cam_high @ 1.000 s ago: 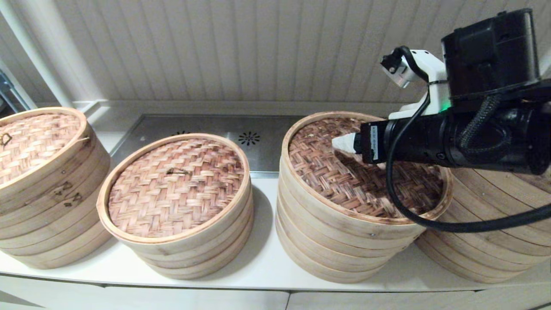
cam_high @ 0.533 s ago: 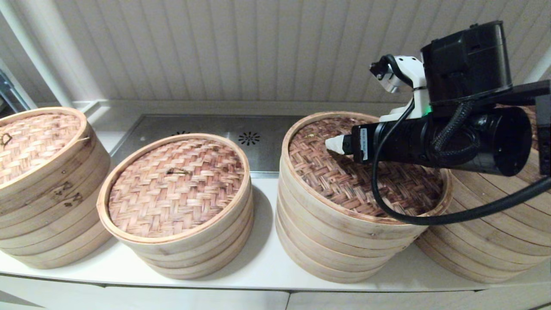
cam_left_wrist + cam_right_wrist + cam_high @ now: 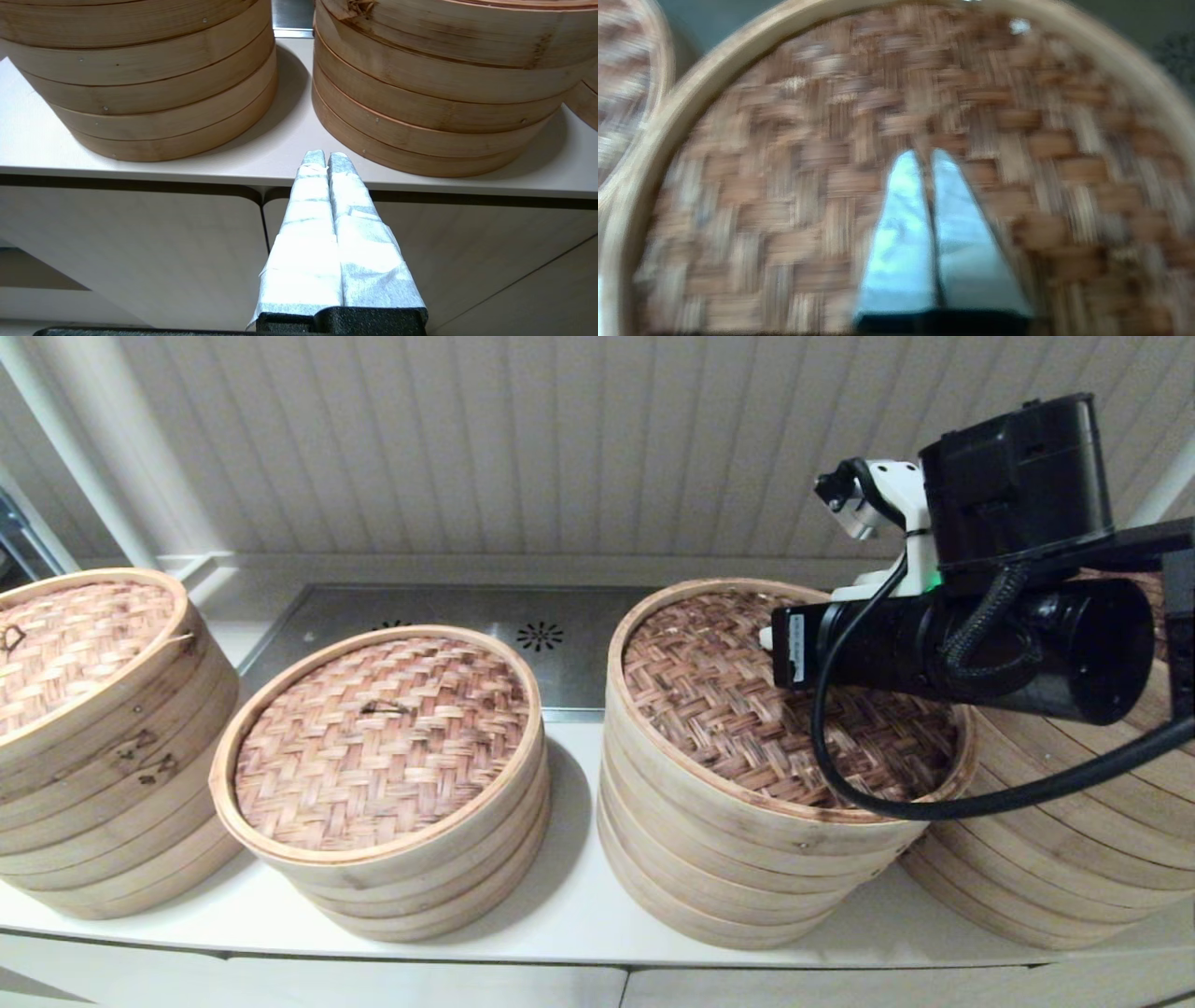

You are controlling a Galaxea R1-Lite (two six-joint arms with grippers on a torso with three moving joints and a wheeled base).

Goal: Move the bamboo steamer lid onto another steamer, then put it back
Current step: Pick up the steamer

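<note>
The bamboo steamer lid (image 3: pixel 738 709), dark brown weave in a pale rim, lies on the third steamer stack (image 3: pixel 709 859) from the left. My right gripper (image 3: pixel 767 637) hovers just over the lid's far middle. In the right wrist view its pale wrapped fingers (image 3: pixel 901 196) are pressed together, so the right gripper (image 3: pixel 924 156) is shut above the weave (image 3: pixel 784 186); whether anything thin is pinched there does not show. My left gripper (image 3: pixel 322 156) is shut and empty, parked low before the counter's front edge (image 3: pixel 140 170).
A lower steamer (image 3: pixel 383 747) with a lighter lid stands left of the third one, and a taller stack (image 3: pixel 93 737) at the far left. Another stack (image 3: pixel 1074 859) sits at the far right under my right arm. A metal drain panel (image 3: pixel 485 621) lies behind.
My right gripper has gone from open to shut and pulled back to the right, rising slightly over the lid. The lid and the left arm have not visibly moved.
</note>
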